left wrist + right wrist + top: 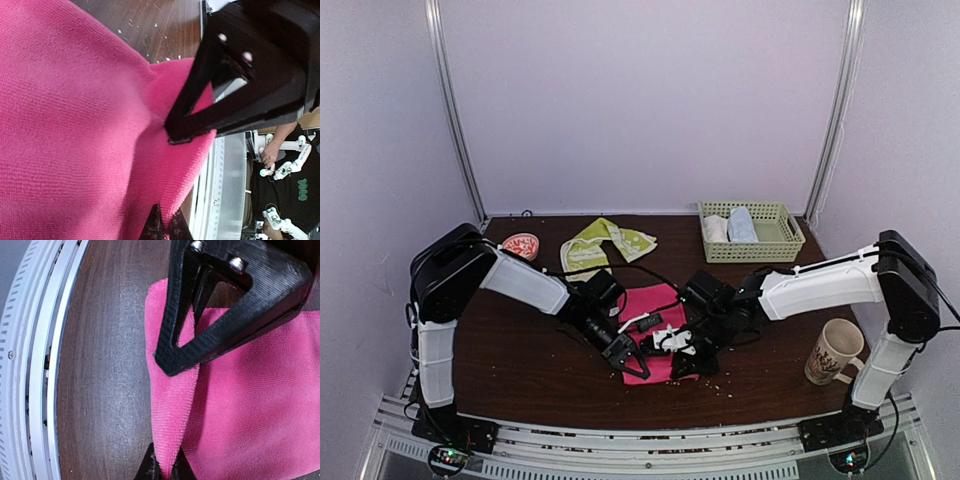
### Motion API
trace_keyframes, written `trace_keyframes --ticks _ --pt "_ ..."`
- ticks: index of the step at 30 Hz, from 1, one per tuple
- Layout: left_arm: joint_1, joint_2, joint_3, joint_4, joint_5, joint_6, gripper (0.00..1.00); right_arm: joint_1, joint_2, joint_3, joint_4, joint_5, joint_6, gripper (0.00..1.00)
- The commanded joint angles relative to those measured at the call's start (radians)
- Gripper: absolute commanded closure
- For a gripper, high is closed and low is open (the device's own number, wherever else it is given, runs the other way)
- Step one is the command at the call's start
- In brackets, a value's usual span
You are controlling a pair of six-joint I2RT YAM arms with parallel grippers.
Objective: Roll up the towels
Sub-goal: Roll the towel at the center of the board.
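The hot-pink towel (655, 305) lies on the dark table in front of the arms, its near edge lifted and bunched. My left gripper (628, 360) is shut on that edge at the near left; in the left wrist view (168, 183) pink cloth (75, 125) fills the frame between the black fingers (220, 100). My right gripper (682, 360) is shut on the near right edge; in the right wrist view (164, 411) a raised fold of the pink towel (175, 405) runs between its fingers (225, 315). The yellow-green patterned towel (605, 243) lies crumpled at the back.
A green basket (785, 232) at the back right holds a white and a light-blue rolled cloth. A small red bowl (521, 245) sits at the back left. A cream mug (833, 350) stands near the right arm's base. Crumbs dot the table's front edge (100, 390).
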Motion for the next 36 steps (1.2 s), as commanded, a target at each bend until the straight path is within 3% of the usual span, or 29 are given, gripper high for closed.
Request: trace_keyframes --ticks 1,6,11,21,26,36 --pt "0.011 0.013 0.025 -0.134 0.044 -0.004 1.00 -0.071 0.081 0.058 -0.212 -0.174 -0.037 0.98" --pt "0.018 0.036 0.038 -0.160 0.024 -0.001 1.00 -0.136 0.214 0.150 -0.355 -0.299 -0.102 0.99" --pt "0.021 0.063 0.037 -0.122 0.010 -0.046 1.00 -0.187 0.304 0.193 -0.383 -0.378 -0.086 1.00" --pt "0.055 0.046 -0.027 -0.014 -0.097 -0.171 0.98 -0.232 0.495 0.274 -0.462 -0.406 -0.068 1.00" --pt "0.065 -0.024 -0.088 -0.001 -0.150 -0.155 0.91 -0.242 0.573 0.316 -0.509 -0.405 -0.055 1.00" --pt "0.067 -0.331 -0.285 0.130 -0.357 -0.143 0.75 -0.244 0.634 0.400 -0.560 -0.384 -0.010 1.00"
